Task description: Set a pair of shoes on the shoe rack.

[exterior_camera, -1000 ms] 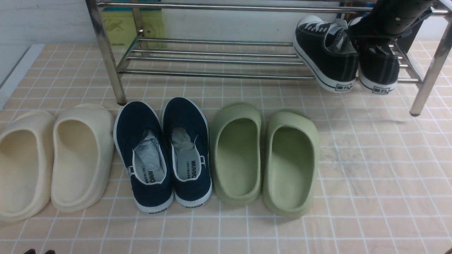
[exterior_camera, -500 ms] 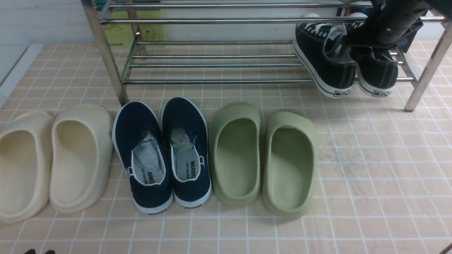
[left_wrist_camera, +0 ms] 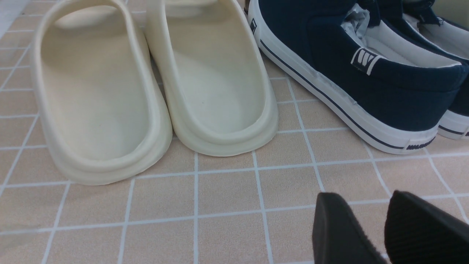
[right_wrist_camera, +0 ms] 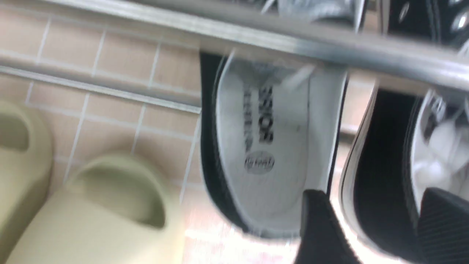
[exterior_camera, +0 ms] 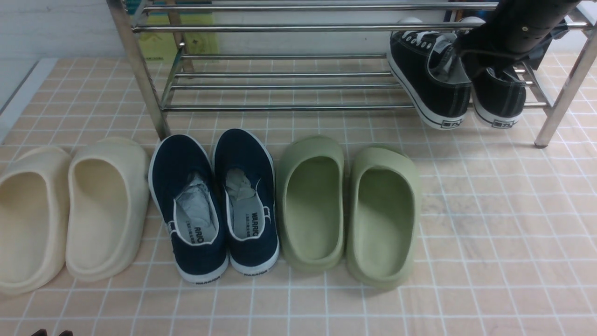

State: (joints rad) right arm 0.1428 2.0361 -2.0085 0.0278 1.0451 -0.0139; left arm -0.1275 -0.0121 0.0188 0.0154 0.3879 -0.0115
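Observation:
The two black sneakers (exterior_camera: 433, 79) (exterior_camera: 501, 93) lie side by side at the right end of the steel shoe rack's (exterior_camera: 280, 107) lower shelf, toes inward. Their heels overhang the front bar. My right arm (exterior_camera: 522, 28) reaches down over them and hides its fingers in the front view. In the right wrist view my right gripper (right_wrist_camera: 373, 198) has one finger in the left sneaker (right_wrist_camera: 271, 139) and one in the right sneaker (right_wrist_camera: 381, 154). It is open around their adjoining walls. My left gripper (left_wrist_camera: 362, 196) hangs low over the floor, slightly open and empty.
On the tiled floor in front of the rack stand cream slippers (exterior_camera: 102, 205), navy WARRIOR slip-ons (exterior_camera: 191, 205) and green slippers (exterior_camera: 310, 200) in a row. The rack's legs (exterior_camera: 140, 79) (exterior_camera: 559, 102) and upper bars (exterior_camera: 303, 27) frame the shelf. A yellow-green board (exterior_camera: 186, 42) leans behind.
A second ago the rack was tilted back with the sneakers on it; it has since come down. Since half a second ago only my right arm shifted slightly.

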